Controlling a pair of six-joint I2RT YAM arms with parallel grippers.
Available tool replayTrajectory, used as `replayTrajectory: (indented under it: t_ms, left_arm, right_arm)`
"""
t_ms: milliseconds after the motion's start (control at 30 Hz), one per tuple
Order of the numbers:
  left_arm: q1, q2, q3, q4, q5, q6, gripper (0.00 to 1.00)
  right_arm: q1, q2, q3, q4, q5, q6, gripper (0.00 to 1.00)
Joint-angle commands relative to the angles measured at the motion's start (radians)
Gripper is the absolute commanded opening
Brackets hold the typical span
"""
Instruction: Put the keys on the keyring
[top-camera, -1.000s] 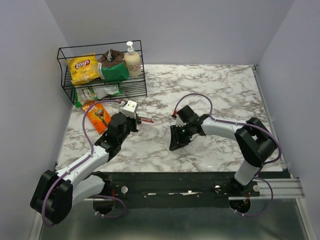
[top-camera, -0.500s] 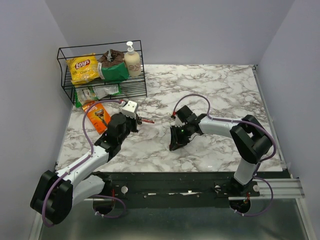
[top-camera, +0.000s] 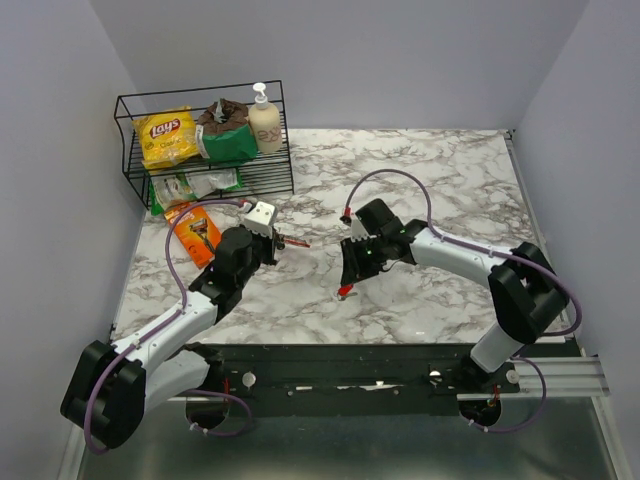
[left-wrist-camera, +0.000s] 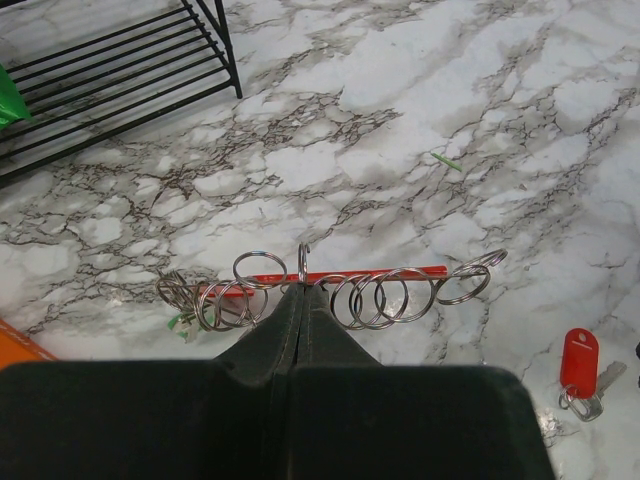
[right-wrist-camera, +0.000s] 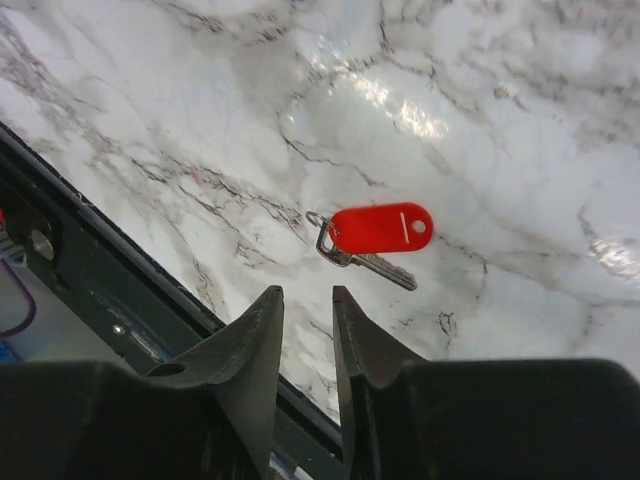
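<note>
Moved since a second ago: right gripper (top-camera: 356, 265), now drawn back from the near table edge, uncovering a tiny silvery key with a red plastic head (top-camera: 344, 291). No change at the left arm.

Left gripper (left-wrist-camera: 301, 290): pinched fully closed on the keyring, a thin red bar threaded with silvery wire rings (left-wrist-camera: 340, 275). Grips at mid-length. Holds it level and apparently clear of the white marble-patterned tabletop (left-wrist-camera: 420, 100), with loops free to either side. Judged a presenting hold, keeping open rings reachable for the other arm.

Right gripper (right-wrist-camera: 305, 292): narrow gap between the jaws, nothing held. Hovers over the red-headed key (right-wrist-camera: 380, 230). Key position: flat on the tabletop just beyond the fingertips and off to one side, small split ring at one end of the head. Well apart from the keyring and not yet threaded.

Small green piece at the left end of the rings (left-wrist-camera: 181, 322): too small to identify.

Step in hand, as judged: lining up to pick the key. Risk: thin flat metal on a hard surface, likely to slide out of a pinch.
</note>
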Motion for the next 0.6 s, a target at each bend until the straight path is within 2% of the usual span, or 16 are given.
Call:
replayTrajectory:
  t_ms: [0, 233, 333, 567]
  left_arm:
    - [0.008, 0.002, 0.001, 0.038, 0.015, -0.005, 0.00]
    - [0.009, 0.010, 0.005, 0.029, 0.016, -0.012, 0.00]
    - [0.011, 0.017, 0.013, 0.012, 0.022, -0.015, 0.00]
    - [0.012, 0.024, 0.021, -0.011, 0.027, -0.024, 0.00]
  right_arm:
    - [-0.002, -0.022, 0.050, -0.022, 0.033, -0.163, 0.37]
    - [0.019, 0.016, 0.065, -0.004, 0.025, -0.284, 0.58]
    - [0.042, 0.027, 0.068, 0.004, 0.048, -0.323, 0.64]
    - [0.114, 0.065, 0.079, 0.046, 0.071, -0.393, 0.66]
